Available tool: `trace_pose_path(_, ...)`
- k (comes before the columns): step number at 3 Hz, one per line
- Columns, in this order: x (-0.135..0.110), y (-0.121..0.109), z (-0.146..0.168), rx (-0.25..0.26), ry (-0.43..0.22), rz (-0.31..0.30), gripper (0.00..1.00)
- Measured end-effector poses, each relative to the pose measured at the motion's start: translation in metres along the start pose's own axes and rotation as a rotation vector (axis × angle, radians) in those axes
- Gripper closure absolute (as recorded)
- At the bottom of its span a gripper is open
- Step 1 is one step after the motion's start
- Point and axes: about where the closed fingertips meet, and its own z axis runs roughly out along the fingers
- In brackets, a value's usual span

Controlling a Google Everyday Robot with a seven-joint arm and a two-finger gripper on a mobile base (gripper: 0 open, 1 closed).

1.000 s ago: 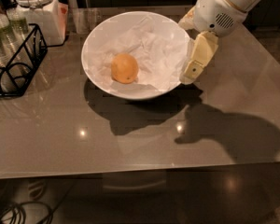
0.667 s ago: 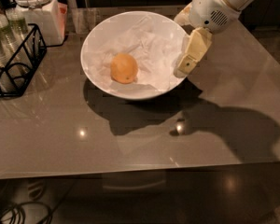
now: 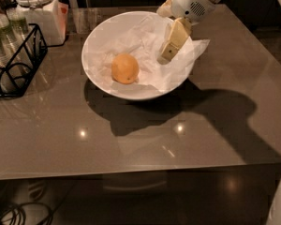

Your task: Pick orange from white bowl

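While the small round matte orange (image 3: 125, 68) rests on crumpled white paper left of centre in the wide glossy white bowl (image 3: 131, 93), the cream-coloured robot gripper (image 3: 171, 48) hangs inside the bowl's right side. It is well apart from the fruit and probably angled to reach it. It is spread wide open.

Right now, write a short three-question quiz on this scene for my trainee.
1. True or false: the orange lies in the white bowl.
2. The gripper is: A) over the bowl, apart from the orange; B) shut on the orange; C) out of view.
3. Fill in: the bowl is lined with crumpled white ____.
Key: 1 true; 2 A; 3 paper.
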Motion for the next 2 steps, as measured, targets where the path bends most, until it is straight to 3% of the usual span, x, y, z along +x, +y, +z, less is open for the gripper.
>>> trace_pose_path(1,-0.0022,-0.0022,-0.0005,0.004,-0.004,-0.003,0.19)
trace_pose_path(2,-0.0012,0.0015,0.0062,0.016,-0.040,0.014,0.16)
